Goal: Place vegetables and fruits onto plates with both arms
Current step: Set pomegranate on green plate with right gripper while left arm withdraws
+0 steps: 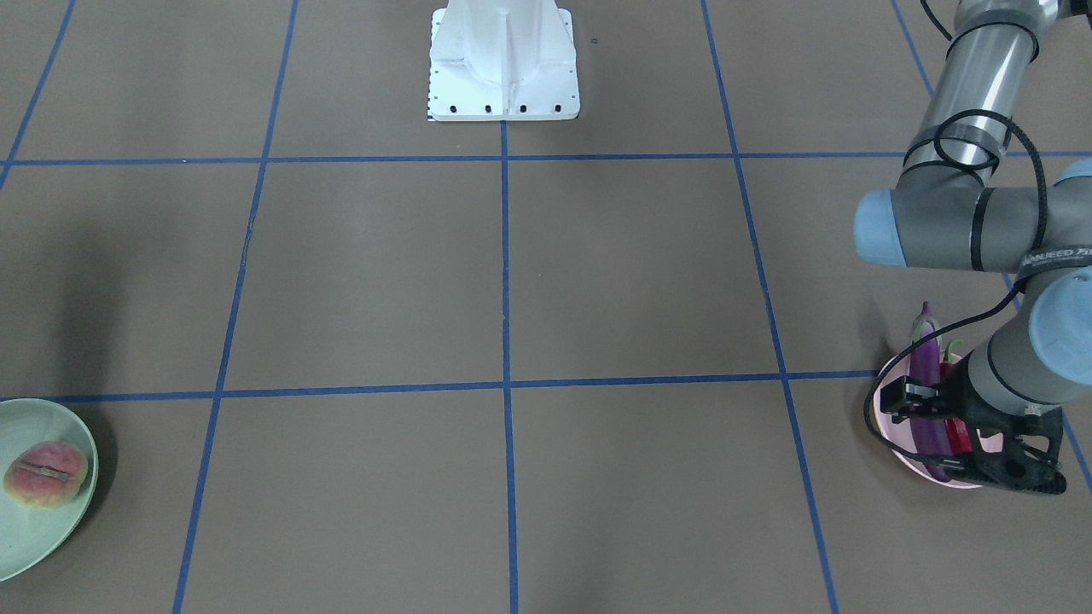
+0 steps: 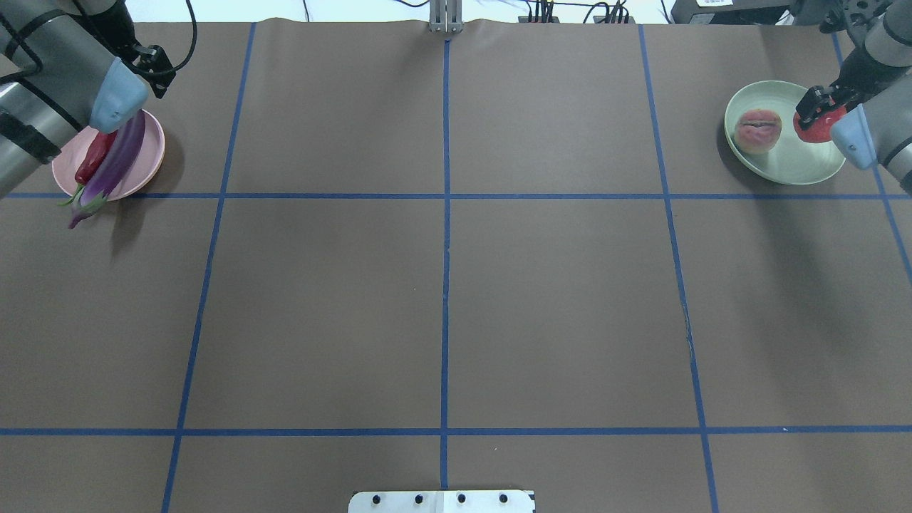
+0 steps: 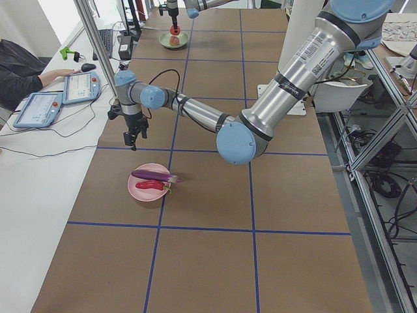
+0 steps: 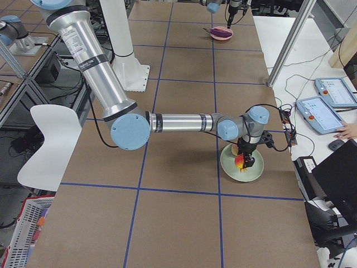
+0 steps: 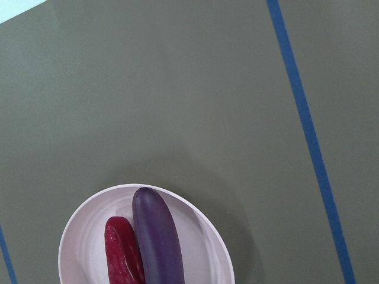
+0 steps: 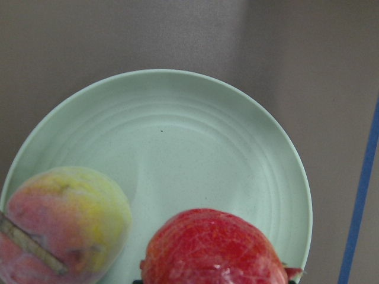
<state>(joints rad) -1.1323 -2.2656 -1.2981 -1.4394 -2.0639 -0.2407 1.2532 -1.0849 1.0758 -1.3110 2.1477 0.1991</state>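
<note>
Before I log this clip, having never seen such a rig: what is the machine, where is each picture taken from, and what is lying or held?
It is one robot with two jointed arms at a brown table, each ending in a two-finger gripper. Two pictures look down from above, from opposite sides. Two look along the table from its ends, and two come from cameras on the wrists. The eggplant and chili lie on the pink plate, with the empty, open left gripper raised near it. The peach lies on the green plate. The right gripper holds the pomegranate over that plate.
</note>
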